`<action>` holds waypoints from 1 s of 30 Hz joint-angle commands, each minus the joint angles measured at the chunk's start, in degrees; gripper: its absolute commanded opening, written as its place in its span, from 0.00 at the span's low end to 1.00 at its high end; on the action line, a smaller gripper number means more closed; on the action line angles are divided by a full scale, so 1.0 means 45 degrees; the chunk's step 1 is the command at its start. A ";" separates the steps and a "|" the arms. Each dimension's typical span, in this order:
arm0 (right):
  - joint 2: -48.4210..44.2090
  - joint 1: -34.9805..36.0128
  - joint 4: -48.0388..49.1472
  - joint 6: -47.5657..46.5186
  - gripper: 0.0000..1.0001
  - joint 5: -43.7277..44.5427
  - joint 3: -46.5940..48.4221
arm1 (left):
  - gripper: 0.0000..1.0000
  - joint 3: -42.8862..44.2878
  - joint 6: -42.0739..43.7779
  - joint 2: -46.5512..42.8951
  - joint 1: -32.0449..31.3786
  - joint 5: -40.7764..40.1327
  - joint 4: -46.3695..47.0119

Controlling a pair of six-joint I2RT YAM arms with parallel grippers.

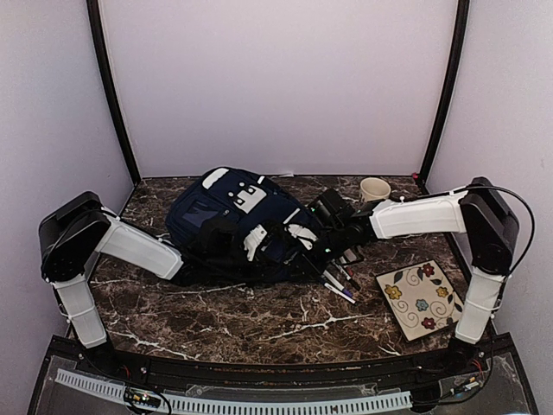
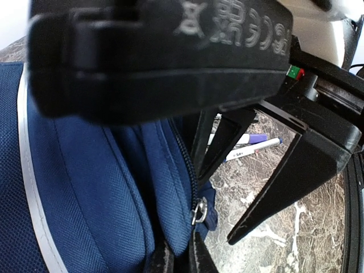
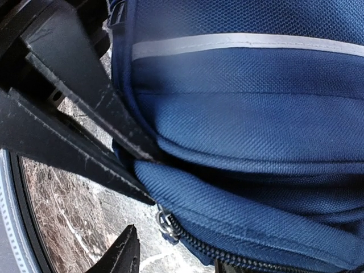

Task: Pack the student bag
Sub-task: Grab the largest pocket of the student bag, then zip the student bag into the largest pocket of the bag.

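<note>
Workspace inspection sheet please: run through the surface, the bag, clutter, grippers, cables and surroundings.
surface: dark veined marble table
job's things: student bag, navy, lying mid-table
clutter: pens on the table beside the bag; cream mug back right; floral plate front right
grippers: left gripper and right gripper both at the bag's near edge by a zip; open or shut unclear
cables: black cable looping off the right arm
surroundings: pale walls, black frame posts

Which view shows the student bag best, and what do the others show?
Top external: almost all of the student bag shows, lying on the table. Both wrist views show close-up blue fabric, a pale stripe and a zip.
</note>
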 commanded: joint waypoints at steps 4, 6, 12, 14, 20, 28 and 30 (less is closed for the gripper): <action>0.0390 0.0122 0.1348 0.0650 0.36 0.0214 0.0573 | 0.00 -0.0071 -0.0650 -0.0280 -0.0070 0.0801 0.1494; 0.0192 0.0090 0.1285 0.0637 0.26 0.0203 0.0459 | 0.00 -0.0130 -0.0567 -0.0324 -0.0060 0.0710 0.1383; -0.0521 -0.0051 0.0687 0.0387 0.07 0.0062 0.0171 | 0.00 -0.0318 -0.0447 -0.0367 -0.0070 0.0591 0.1215; -0.0763 -0.0118 0.0474 0.0238 0.03 0.0106 0.0040 | 0.00 -0.0447 -0.0459 -0.0433 -0.0050 0.0584 0.1231; -0.1177 -0.0613 -0.0388 -0.0131 0.00 0.0007 -0.0160 | 0.00 -0.0713 -0.0301 -0.0779 -0.0030 0.0250 0.0356; -0.1190 -0.1458 -0.1851 -0.1289 0.00 0.0502 -0.0521 | 0.00 -0.1618 -0.0275 -0.2625 -0.0030 -0.0595 -0.1846; -0.1041 -0.1654 -0.1775 -0.1570 0.00 0.0888 -0.0552 | 0.00 -0.1889 -0.0380 -0.3124 -0.0030 -0.0877 -0.2530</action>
